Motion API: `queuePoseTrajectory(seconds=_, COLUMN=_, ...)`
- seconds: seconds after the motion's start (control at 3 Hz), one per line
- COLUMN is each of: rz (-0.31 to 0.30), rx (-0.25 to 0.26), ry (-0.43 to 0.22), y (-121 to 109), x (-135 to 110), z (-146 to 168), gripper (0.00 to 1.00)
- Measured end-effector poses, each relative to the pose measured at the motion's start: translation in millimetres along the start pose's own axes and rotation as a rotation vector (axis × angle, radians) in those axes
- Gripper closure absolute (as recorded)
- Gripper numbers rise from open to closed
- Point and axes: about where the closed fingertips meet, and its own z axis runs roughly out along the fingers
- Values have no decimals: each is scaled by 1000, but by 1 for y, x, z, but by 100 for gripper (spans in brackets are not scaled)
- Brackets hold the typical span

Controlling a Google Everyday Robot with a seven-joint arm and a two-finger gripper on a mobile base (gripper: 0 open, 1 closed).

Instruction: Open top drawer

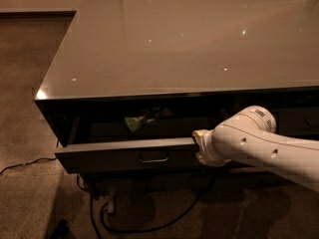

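Note:
The top drawer (114,156) stands partly pulled out from under the glossy grey counter (174,39). Its dark front carries a small metal bar handle (153,158). A green packet (133,122) lies inside the drawer, in shadow. My gripper (200,146) is at the drawer front's top edge, to the right of the handle, at the end of the white arm (264,146) that comes in from the right.
Black cables (149,223) run over the carpet below the drawer, with a plug strip (110,203) near them. Another cable (25,164) lies at the left. More dark drawer fronts (299,121) sit to the right behind the arm.

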Motion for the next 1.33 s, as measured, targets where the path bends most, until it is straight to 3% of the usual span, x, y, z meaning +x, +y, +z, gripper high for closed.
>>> queuePoseTrajectory(seconds=0.33, rz=0, rx=0, ry=0, y=-2, x=0, z=-4, gripper=12)
queuePoseTrajectory(seconds=0.67, rz=-81, rx=6, ry=16, y=4, x=-8, z=-7, gripper=0)
queuePoseTrajectory(seconds=1.0, rz=-80, rx=11, ry=10, y=4, x=-8, z=-8, gripper=0)
queuePoseTrajectory(seconds=1.33, rz=-76, rx=53, ry=-47, y=-9, x=-16, z=-8, gripper=0)
